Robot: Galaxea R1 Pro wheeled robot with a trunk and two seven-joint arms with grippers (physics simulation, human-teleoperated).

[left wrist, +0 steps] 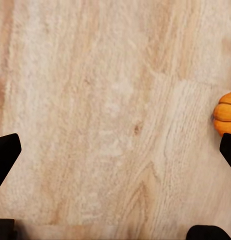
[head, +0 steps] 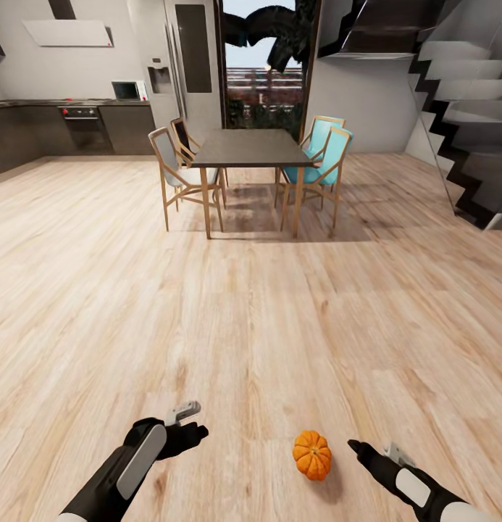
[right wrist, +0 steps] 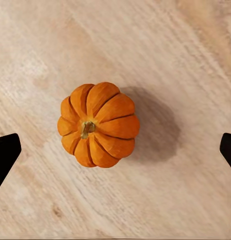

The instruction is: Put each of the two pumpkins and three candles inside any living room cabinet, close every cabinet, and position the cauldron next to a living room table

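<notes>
One small ribbed orange pumpkin stands upright on the wooden floor just ahead of me. In the right wrist view the pumpkin shows from above, stem up, casting a shadow. My right gripper hovers just right of it, open, not touching; its black fingertips sit far apart with the pumpkin in view between them. My left gripper hangs over bare floor to the pumpkin's left, also open. The left wrist view catches a sliver of the pumpkin. The candles, cabinet, cauldron and low table are out of view.
A tall dark dining table with several chairs stands ahead, across open wooden floor. A dark staircase rises at the right. Grey kitchen units with an oven line the far left wall.
</notes>
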